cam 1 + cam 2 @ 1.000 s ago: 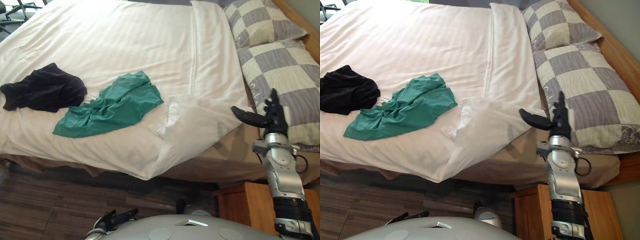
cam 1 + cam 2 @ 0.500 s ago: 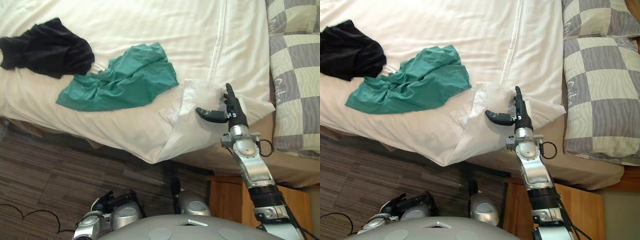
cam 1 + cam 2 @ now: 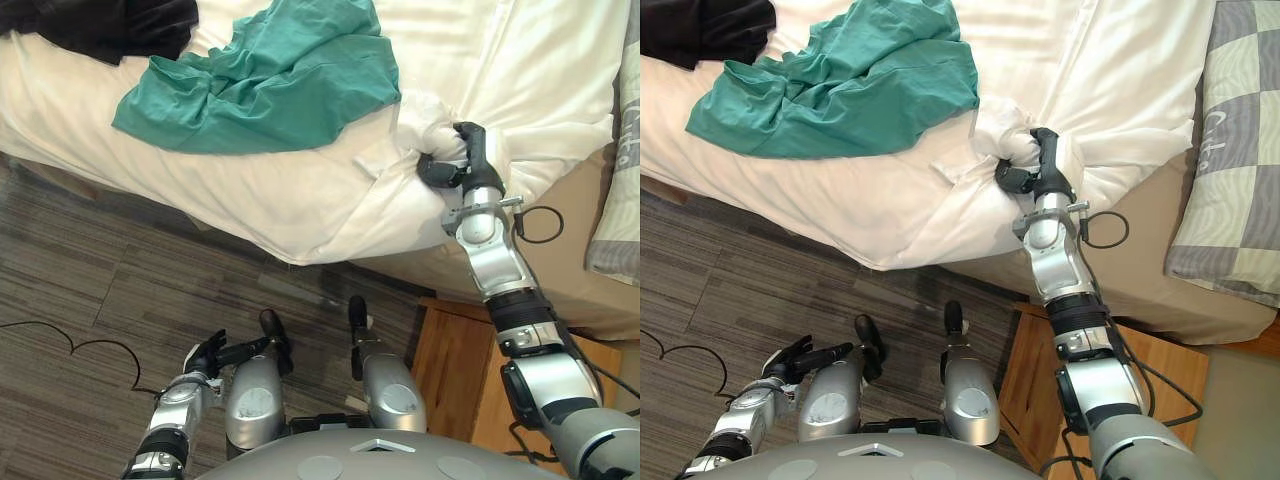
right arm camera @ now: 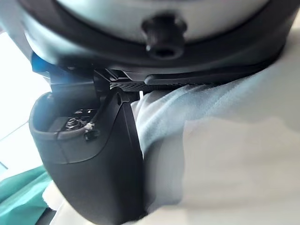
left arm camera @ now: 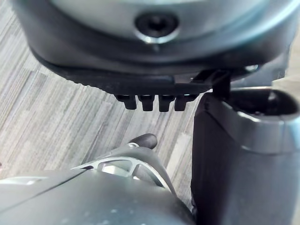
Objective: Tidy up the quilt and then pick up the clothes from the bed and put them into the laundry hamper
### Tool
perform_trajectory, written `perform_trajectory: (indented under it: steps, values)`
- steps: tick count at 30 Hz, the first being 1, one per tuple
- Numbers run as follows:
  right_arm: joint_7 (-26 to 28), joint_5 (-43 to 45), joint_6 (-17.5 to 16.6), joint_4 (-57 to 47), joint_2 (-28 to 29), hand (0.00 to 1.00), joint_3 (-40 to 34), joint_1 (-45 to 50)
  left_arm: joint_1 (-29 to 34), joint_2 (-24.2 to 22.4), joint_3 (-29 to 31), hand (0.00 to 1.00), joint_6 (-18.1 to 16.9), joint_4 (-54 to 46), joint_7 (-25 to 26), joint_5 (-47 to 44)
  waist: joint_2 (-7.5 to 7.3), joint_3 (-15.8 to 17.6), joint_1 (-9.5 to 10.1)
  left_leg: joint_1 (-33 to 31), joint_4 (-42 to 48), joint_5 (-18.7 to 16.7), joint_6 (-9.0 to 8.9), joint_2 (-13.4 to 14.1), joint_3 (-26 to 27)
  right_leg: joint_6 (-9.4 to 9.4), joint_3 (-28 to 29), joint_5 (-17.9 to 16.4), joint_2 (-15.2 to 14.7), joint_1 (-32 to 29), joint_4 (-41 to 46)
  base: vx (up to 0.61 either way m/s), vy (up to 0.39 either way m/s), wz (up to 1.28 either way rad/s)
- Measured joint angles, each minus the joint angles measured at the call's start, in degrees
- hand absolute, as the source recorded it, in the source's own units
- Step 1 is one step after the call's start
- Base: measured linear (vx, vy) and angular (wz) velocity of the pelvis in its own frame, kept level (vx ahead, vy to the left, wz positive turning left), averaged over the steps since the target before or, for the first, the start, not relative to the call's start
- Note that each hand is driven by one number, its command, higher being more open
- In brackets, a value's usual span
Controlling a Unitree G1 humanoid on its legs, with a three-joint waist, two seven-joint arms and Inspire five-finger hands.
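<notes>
Right hand (image 3: 474,160), reaching to the near edge of the bed (image 3: 575,265): fingers and thumb are curled round a bunched fold of the white quilt (image 3: 545,85), clamped on it at the folded-back corner. The cloth gathers into a tight knot at the grasp, and creases fan outward from it across the quilt. In the right wrist view the white cloth (image 4: 225,154) lies pressed against the dark thumb.

Left hand (image 3: 208,353), low beside the robot over the floor (image 3: 70,260): fingers relaxed and apart, holding nothing.

Green garment (image 3: 270,75), crumpled on top of the quilt near the bed's near edge: it lies just beside the grasped fold, on the robot's left of it, and is not held. A strip of it appears at the edge of the right wrist view.

Black garment (image 3: 110,20), also on the quilt: it sits further towards the robot's left, its edge touching or overlapping the green one.

Chequered pillow (image 3: 1240,150), at the right end of the bed: it rests on the tan sheet, clear of the quilt's folded corner.

Wooden nightstand (image 3: 450,350), on the floor below the bed's near right corner, under the right forearm.
</notes>
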Motion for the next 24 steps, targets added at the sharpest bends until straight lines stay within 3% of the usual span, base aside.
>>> perform_trajectory:
  steps: [7,9,10,12,17,20,24]
  values:
    - [0.8,9.2,-1.5,-0.7,3.5,0.00,-3.4,6.8,-0.1,-0.1,0.3,1.00,1.6,0.2,2.0,0.6,-2.19,-1.2,0.60,3.1,-0.4,0.8,-2.19,3.1,0.2,0.03,0.0,-0.1,3.0,2.9,-0.8,0.02,-0.069,-0.05]
    - [0.3,11.8,-3.0,-0.8,5.6,0.00,-4.3,12.2,0.5,0.0,0.2,1.00,2.0,0.8,2.0,2.8,-3.63,-3.4,0.36,5.1,-1.6,0.9,-2.98,3.2,0.6,0.69,0.1,-1.5,3.2,4.4,-0.8,0.03,-0.088,-0.09]
    - [-0.6,13.6,-4.1,-0.9,7.0,1.00,-5.0,15.9,0.9,0.1,0.2,1.00,2.7,1.2,2.0,4.3,-4.21,-5.5,0.26,5.9,-2.3,0.9,-3.38,3.0,1.1,0.88,0.2,-2.3,3.2,4.8,-0.8,0.05,-0.074,-0.11]
    - [-1.4,16.2,-5.2,-0.9,9.4,1.00,-6.2,20.7,2.6,0.0,0.1,1.00,3.0,1.5,2.0,4.8,-4.46,-8.3,-0.97,7.6,-3.5,0.9,-3.78,2.8,1.6,0.85,0.2,-3.1,3.2,5.9,-0.8,0.06,-0.040,-0.11]
    - [-2.3,22.4,-9.8,2.6,12.7,1.00,-9.6,32.0,6.3,-1.1,-1.2,1.00,5.5,4.3,1.8,4.8,-1.84,-15.6,-3.95,13.0,-7.9,1.2,-4.34,1.5,3.9,1.11,1.5,-4.6,3.1,8.3,-0.7,0.07,0.001,-0.18]
    - [-2.5,26.7,-16.1,9.4,14.0,1.00,-13.7,35.3,6.7,-1.4,-2.6,1.00,5.5,5.9,0.7,4.9,-0.59,-17.9,-4.49,15.5,-9.6,1.2,-4.36,0.6,5.5,1.10,1.8,-5.3,2.8,9.3,-0.7,0.03,-0.005,-0.22]
    - [-1.3,31.7,-21.4,15.9,14.4,1.00,-16.9,36.5,6.6,-1.7,-2.6,1.00,5.5,7.8,-0.7,4.7,0.19,-18.6,-6.01,16.4,-10.5,1.3,-4.33,-0.3,6.3,1.15,2.4,-6.2,2.2,9.3,-0.7,-0.04,-0.039,-0.12]
